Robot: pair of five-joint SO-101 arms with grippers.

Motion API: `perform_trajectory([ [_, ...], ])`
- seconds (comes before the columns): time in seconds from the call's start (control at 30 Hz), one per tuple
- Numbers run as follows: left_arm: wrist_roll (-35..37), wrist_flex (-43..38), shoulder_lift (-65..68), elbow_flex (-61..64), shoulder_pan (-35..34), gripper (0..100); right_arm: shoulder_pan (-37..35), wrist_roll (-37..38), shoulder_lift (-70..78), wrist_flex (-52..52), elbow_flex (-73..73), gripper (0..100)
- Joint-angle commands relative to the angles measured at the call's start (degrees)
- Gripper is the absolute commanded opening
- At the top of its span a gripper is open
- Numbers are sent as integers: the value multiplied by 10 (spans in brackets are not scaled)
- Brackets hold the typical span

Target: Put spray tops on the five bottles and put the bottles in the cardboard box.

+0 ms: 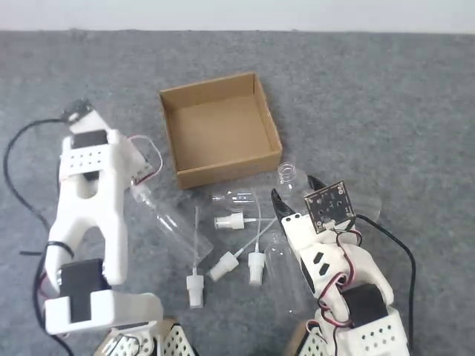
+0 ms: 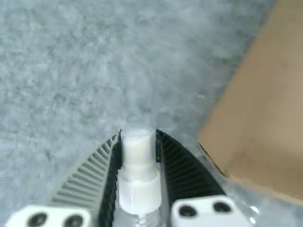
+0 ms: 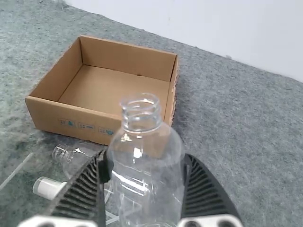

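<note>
Close to the tabletop's (image 1: pixel 415 104) near edge, four loose spray tops (image 1: pixel 194 285) are lying between the two arms, each trailing a thin dip tube. Just beyond them, the right gripper (image 3: pixel 144 161) is holding an open clear bottle (image 3: pixel 142 142) by its body, fingers (image 3: pixel 80 189) pressing both sides and leaving the threaded neck free. This bottle is looking light, thin-walled and slick, so it is probably wanting a gentle squeeze below the shoulder. Toward the left edge, the left gripper (image 2: pixel 138 137) is pinching a white spray top (image 2: pixel 137 161), fingers narrowed onto its stiff collar, likely the safest hold. Farther off, the cardboard box (image 3: pixel 71 120) is standing open-topped near the tabletop's middle
</note>
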Motion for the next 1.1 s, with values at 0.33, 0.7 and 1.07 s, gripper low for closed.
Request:
perform_trajectory([
  [0.33,27,81,-8,-177,18,12,1,4,-12,-13,-8,6],
  [0.7,60,77,-80,-203,18,12,1,4,-12,-15,-8,6],
  [1.07,76,44,-149,-204,18,12,2,4,-12,-15,-8,6],
])
